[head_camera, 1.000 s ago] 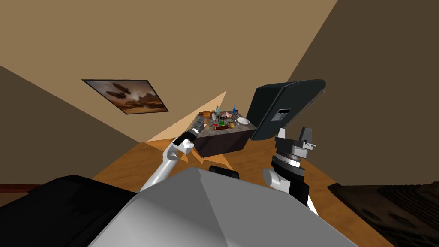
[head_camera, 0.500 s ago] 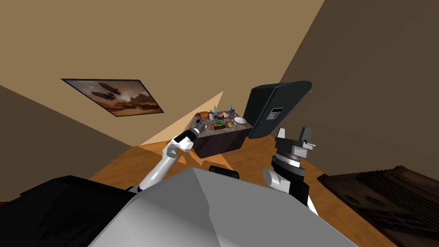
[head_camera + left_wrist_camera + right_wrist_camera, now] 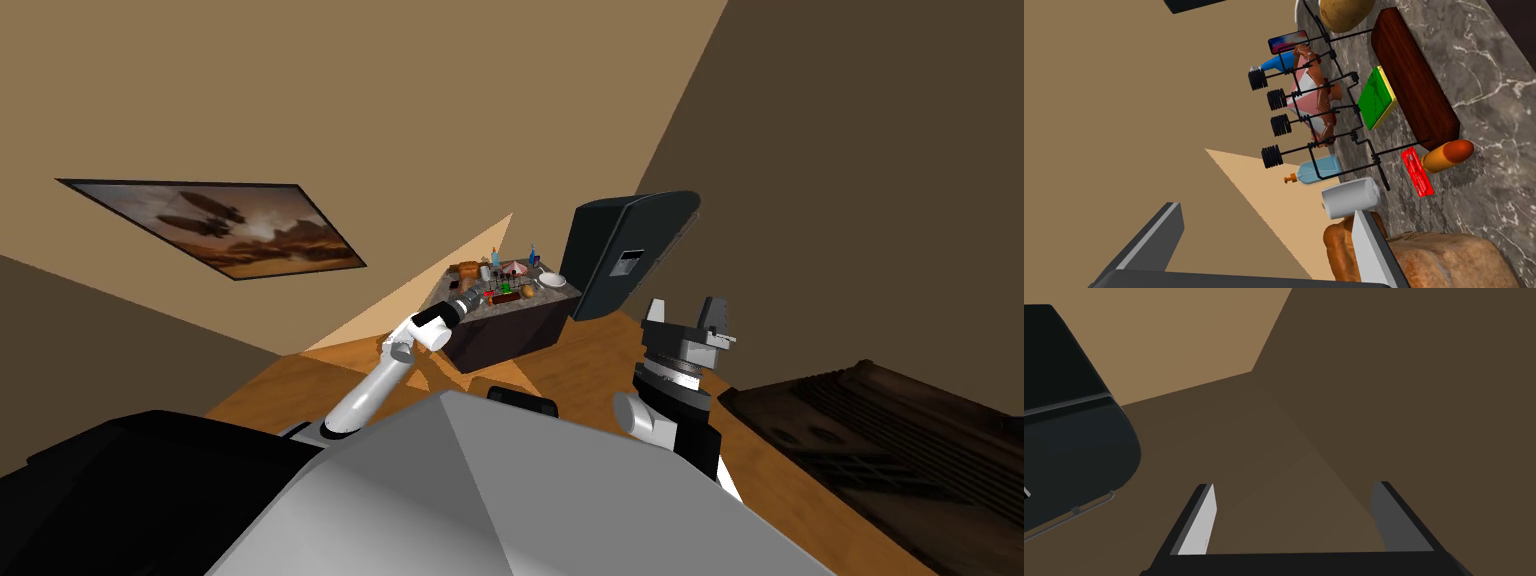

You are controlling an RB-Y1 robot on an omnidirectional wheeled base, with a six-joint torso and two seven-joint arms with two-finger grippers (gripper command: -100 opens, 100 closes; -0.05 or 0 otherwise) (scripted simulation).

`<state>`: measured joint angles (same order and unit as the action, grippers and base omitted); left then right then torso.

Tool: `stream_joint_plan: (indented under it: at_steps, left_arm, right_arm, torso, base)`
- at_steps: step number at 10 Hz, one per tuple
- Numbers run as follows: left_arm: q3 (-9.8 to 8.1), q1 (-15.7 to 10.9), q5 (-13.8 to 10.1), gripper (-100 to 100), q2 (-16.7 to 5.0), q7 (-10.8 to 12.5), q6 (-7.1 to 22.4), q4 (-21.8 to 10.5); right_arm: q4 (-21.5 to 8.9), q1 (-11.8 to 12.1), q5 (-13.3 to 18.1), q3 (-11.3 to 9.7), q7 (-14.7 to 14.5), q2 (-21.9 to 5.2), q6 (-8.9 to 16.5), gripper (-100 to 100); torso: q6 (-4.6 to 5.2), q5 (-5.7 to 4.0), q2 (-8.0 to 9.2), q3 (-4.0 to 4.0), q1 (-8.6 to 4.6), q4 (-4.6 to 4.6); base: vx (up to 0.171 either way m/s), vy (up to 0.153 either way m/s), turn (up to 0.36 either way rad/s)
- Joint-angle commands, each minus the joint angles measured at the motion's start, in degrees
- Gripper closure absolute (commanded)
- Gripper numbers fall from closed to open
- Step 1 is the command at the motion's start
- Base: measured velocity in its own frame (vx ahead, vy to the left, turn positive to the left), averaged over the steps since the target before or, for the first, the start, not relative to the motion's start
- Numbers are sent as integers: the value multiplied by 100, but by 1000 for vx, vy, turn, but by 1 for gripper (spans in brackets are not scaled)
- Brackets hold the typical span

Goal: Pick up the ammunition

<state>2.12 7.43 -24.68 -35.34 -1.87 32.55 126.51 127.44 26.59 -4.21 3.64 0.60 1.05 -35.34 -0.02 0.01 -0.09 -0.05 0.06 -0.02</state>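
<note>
- Head view: the desk [image 3: 512, 335], a dark block with a marbled top, stands against the wall ahead of us with small things crowded on it. Our left hand [image 3: 468, 301] reaches over its near corner, and our right hand [image 3: 702, 322] is held up well to the side.
- Right hand [image 3: 1294, 484]: its fingers are apart and hold nothing, so it takes no part in this step.
- Left hand [image 3: 1266, 210]: its fingers are apart and hold nothing. The gap between them looks past the desk's edge at the wall, not at our target.
- A brown loaf [image 3: 1454, 260] lies right by one finger [image 3: 1374, 245] of the left hand. We judge this the first hazard, because a straight push forward would shove it.
- A dark wooden board [image 3: 1414, 75] lies further along the top, with a green block [image 3: 1377, 97] beside it.
- A black wire rack [image 3: 1329, 95] stands over the far things. A thin finger could snag in it if we overshoot.
- A white roll [image 3: 1351, 198] lies just beyond the loaf and could be knocked along.
- The ammunition [image 3: 1448, 155], as we judge it, is the short orange-red cylinder lying on the marble at the board's corner, between board and loaf and off to the side of our open fingers. Being round, it may roll away if only one finger touches it.
- A flat red card [image 3: 1417, 172] lies just beside it. A sloppy close could pinch the card along with the round, or instead of it.
</note>
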Motion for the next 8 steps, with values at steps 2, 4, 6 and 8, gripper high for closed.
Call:
stream_joint_plan:
  at_steps: [2, 4, 6, 8]
  left_arm:
    - [102, -101, -177, -100, -272, -9, 455, -87]
    - [190, -162, -279, -100, -444, -22, 703, -169]
    - [283, -220, -376, -100, -613, -35, 1022, -255]
    - [381, -272, -468, -100, -781, -48, 1343, -344]
  right_arm:
    - [0, 1, 0, 0, 0, 0, 0, 0]
    - [0, 1, 0, 1, 0, 0, 0, 0]
    - [0, 1, 0, 1, 0, 0, 0, 0]
    - [0, 1, 0, 1, 0, 0, 0, 0]
  torso:
    - [-3, 0, 0, 0, 1, 0]
    - [-3, 1, -4, -2, 4, -1]
    - [-5, 1, -7, -4, 4, -2]
    - [-4, 1, -8, -5, 3, -2]
  base:
    - [28, 2, -109]
    - [38, 7, -131]
    - [42, 9, -110]
    - [49, 9, -112]
